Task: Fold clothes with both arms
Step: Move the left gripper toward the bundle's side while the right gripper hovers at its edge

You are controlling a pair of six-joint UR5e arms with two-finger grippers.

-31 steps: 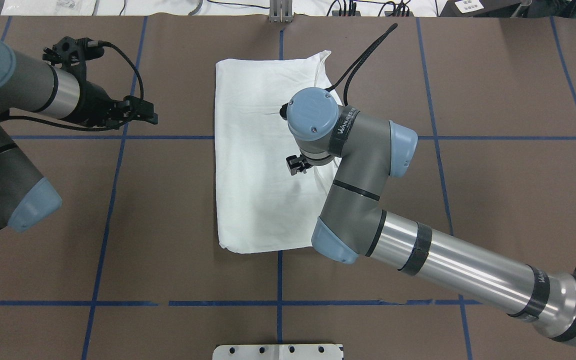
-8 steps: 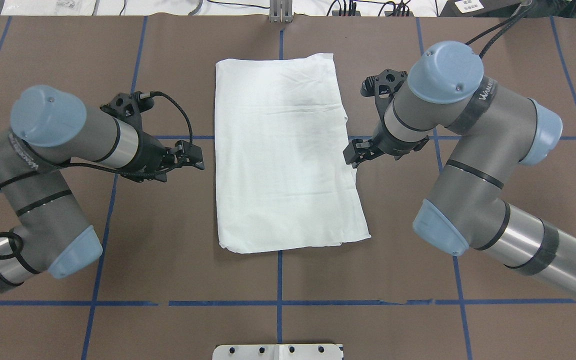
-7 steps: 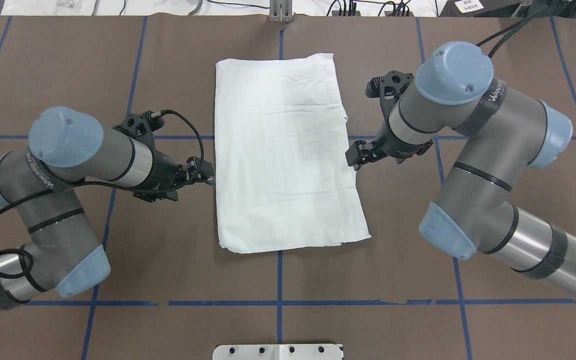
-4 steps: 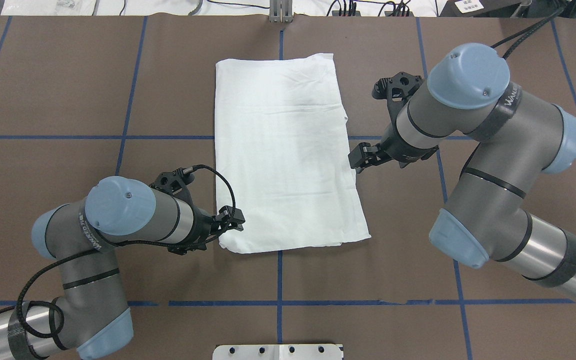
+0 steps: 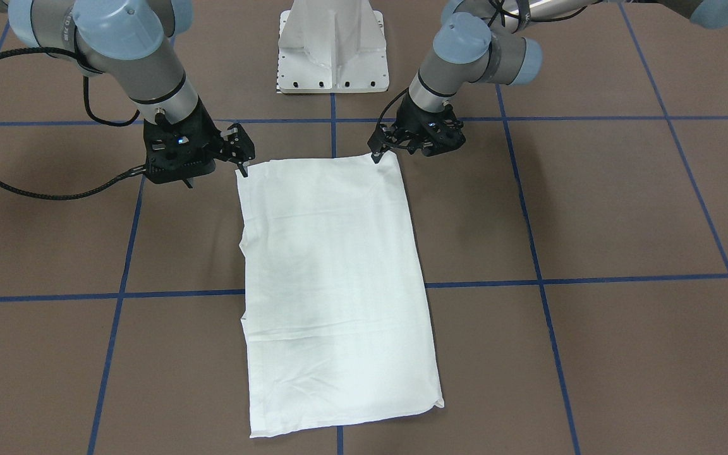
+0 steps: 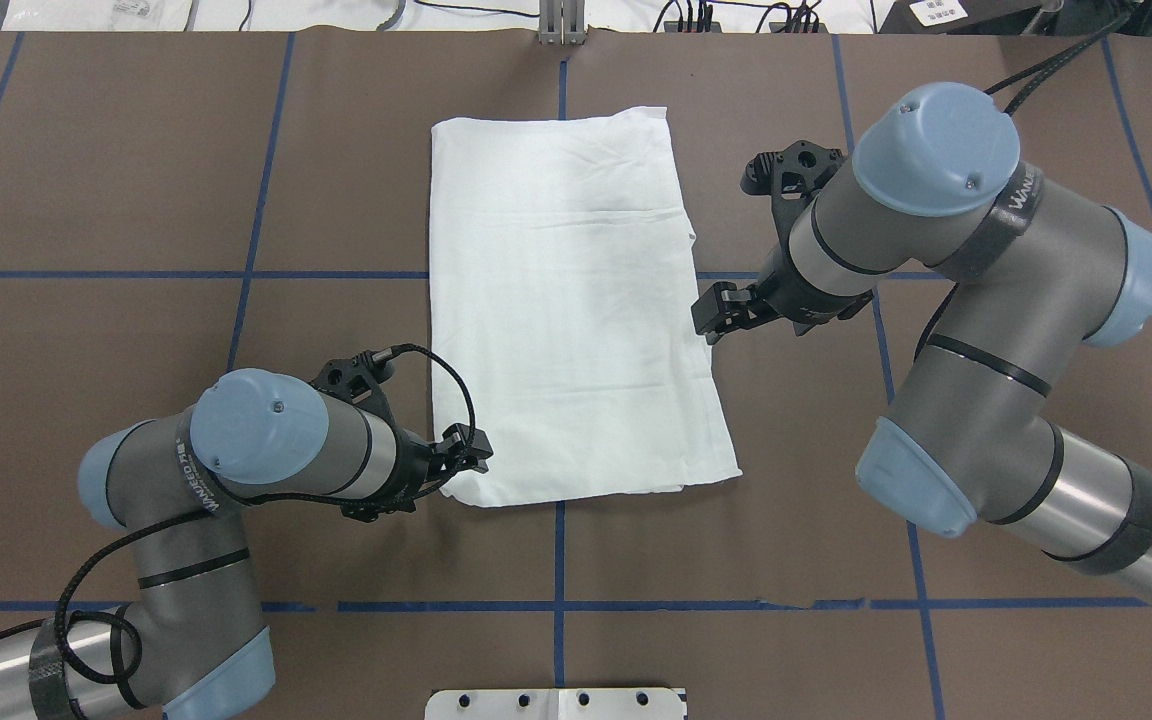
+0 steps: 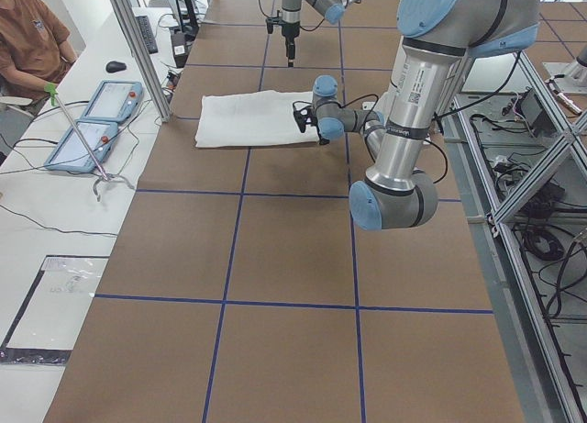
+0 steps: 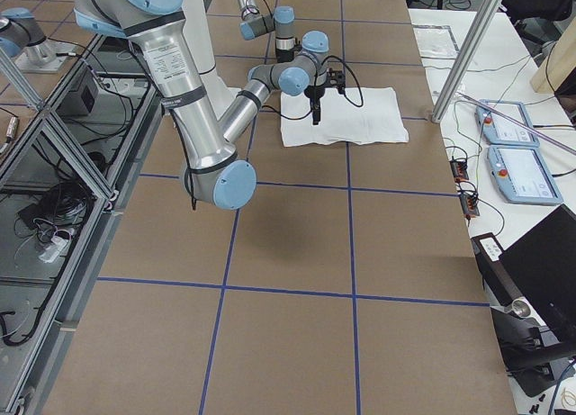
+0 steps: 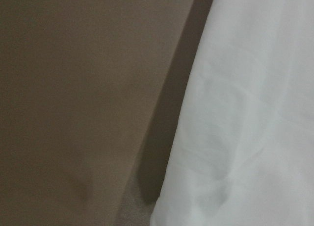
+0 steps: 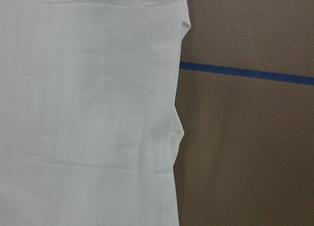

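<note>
The white shirt (image 6: 566, 300) lies folded into a long rectangle in the middle of the brown table; no print or collar shows. It also shows in the front view (image 5: 332, 272). My left gripper (image 6: 474, 458) is low at the shirt's near-left corner, its jaws apart and empty; it also shows in the front view (image 5: 378, 151). Its wrist view shows only the shirt's edge (image 9: 255, 113) and brown table. My right gripper (image 6: 712, 318) hovers open and empty over the shirt's right edge, also seen in the front view (image 5: 241, 155). Its wrist view shows that edge (image 10: 88, 113).
The white metal pedestal (image 5: 332, 44) stands at the robot's side of the table. Blue tape lines (image 6: 236, 606) grid the brown surface. A seated operator (image 7: 27, 47) and control tablets (image 7: 101, 111) are beyond the table's far edge.
My left arm swept from well left of the shirt toward me to its near-left corner. My right gripper, earlier over the shirt, has stayed at the right edge for the last second.
</note>
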